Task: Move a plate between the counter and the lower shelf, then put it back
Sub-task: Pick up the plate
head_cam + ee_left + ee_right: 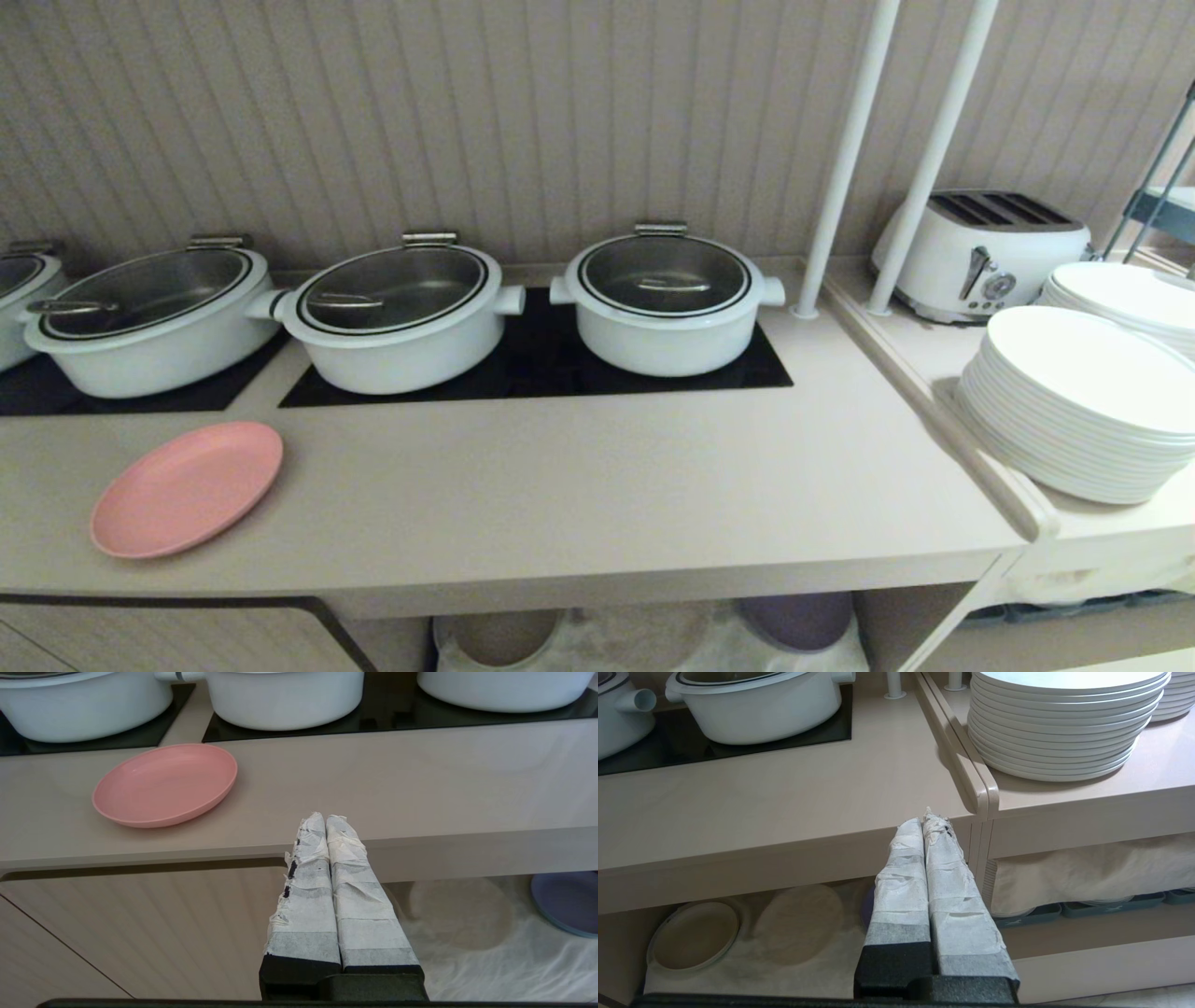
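Observation:
The pink plate point(187, 488) point(165, 784) lies flat on the counter point(597, 485) near its front left, in front of the black hob panels. Under the counter, the lower shelf point(784, 956) has a white gauzy cloth as its base. My left gripper point(325, 820) hangs shut and empty in front of the counter's edge, to the right of the plate and apart from it. My right gripper point(923, 822) is shut and empty too, held before the counter's front edge near its right end. Neither arm shows in the head view.
Four white lidded pots point(666, 299) stand on the hob panels point(541, 369). On the shelf lie a beige plate point(693, 935) and a purple plate point(567, 900). Right of the counter, a narrower top holds stacks of white plates point(1083, 401) and a toaster point(980, 252). Two white poles point(845, 159) rise there.

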`<state>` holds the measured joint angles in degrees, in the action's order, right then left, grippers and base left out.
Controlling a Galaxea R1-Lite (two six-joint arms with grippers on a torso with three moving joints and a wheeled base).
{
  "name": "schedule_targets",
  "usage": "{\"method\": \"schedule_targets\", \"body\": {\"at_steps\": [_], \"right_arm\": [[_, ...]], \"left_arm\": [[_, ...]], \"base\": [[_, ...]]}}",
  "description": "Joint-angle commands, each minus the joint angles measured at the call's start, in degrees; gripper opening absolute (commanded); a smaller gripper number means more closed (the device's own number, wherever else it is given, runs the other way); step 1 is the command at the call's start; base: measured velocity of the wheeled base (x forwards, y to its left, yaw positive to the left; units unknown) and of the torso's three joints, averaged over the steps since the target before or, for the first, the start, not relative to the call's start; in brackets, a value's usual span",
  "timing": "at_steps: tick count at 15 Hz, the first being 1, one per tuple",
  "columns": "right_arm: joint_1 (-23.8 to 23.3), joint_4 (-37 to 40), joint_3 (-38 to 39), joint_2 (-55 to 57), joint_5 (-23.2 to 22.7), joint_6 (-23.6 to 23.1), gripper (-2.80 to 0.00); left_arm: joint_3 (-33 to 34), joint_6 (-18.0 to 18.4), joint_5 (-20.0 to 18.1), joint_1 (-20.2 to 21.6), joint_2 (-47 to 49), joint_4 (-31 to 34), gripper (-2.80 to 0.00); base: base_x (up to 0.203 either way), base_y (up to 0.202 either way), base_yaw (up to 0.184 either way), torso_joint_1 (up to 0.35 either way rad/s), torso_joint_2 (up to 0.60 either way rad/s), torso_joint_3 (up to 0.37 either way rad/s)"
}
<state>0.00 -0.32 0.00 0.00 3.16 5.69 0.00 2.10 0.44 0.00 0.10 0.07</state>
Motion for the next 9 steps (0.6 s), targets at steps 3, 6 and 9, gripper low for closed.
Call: {"method": "schedule_targets", "body": {"at_steps": [3,6,9], "right_arm": [[0.0,0.0,0.0,0.0,0.0,0.0,-2.80],[0.0,0.0,0.0,0.0,0.0,0.0,-2.80],[0.0,0.0,0.0,0.0,0.0,0.0,-2.80]], "left_arm": [[-1.5,2.0,-0.7,0.0,0.0,-0.3,-2.80],[-5.5,2.4,-3.0,0.0,0.2,0.4,-2.80],[-13.5,2.2,-2.6,0.0,2.8,6.9,-2.80]], "base": [[0.000,0.000,0.000,0.000,0.00,0.000],[0.000,0.000,0.000,0.000,0.00,0.000],[0.000,0.000,0.000,0.000,0.00,0.000]]}}
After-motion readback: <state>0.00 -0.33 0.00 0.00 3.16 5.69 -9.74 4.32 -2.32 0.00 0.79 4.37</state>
